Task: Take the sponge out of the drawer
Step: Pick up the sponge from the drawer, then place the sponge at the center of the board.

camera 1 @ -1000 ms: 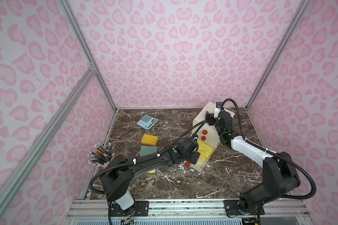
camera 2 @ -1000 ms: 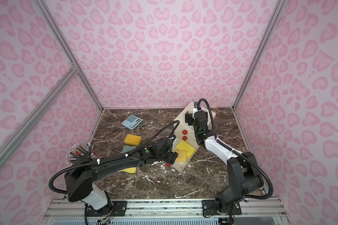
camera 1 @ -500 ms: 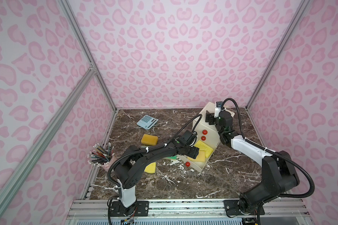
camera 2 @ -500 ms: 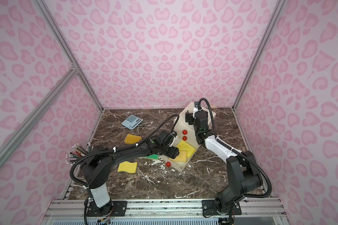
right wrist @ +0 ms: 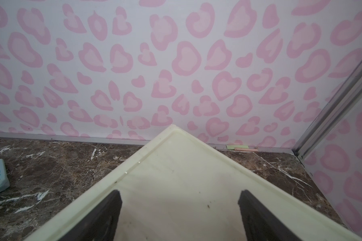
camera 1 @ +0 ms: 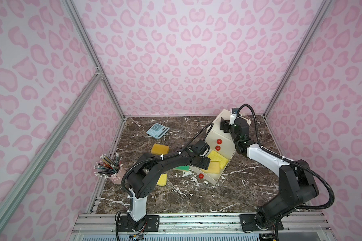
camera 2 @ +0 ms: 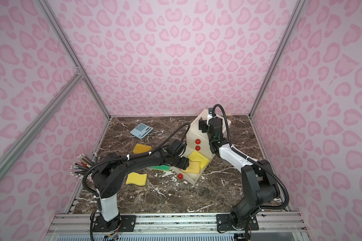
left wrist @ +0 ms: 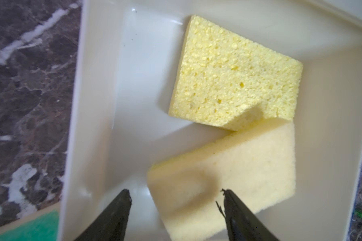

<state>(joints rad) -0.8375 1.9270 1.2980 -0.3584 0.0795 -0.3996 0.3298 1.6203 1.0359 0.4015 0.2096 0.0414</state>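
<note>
The cream drawer (camera 1: 209,179) (camera 2: 189,178) (left wrist: 92,104) stands pulled out of the bottom of a small cabinet (camera 1: 213,135). Two sponges lie in it: a bright yellow porous sponge (camera 1: 216,158) (camera 2: 198,158) (left wrist: 234,79) and a paler sponge (camera 1: 214,167) (camera 2: 194,168) (left wrist: 249,167) partly on top of it. My left gripper (camera 1: 205,163) (camera 2: 184,163) (left wrist: 176,194) hovers open over the near end of the pale sponge, holding nothing. My right gripper (camera 1: 225,125) (camera 2: 203,125) (right wrist: 180,194) stands open over the cabinet top (right wrist: 176,167).
On the marble table lie a blue calculator (camera 1: 157,130), an orange-yellow sponge (camera 1: 160,149), a green-backed sponge (camera 1: 182,168) against the drawer's side and a yellow sponge (camera 1: 162,179). A pink cup of pencils (camera 1: 113,173) stands at the left edge. Pink walls close in three sides.
My left arm has raised its elbow, uncovering the yellow sponge on the table, while its gripper stays over the drawer with jaws slightly narrower. The right arm has not moved.
</note>
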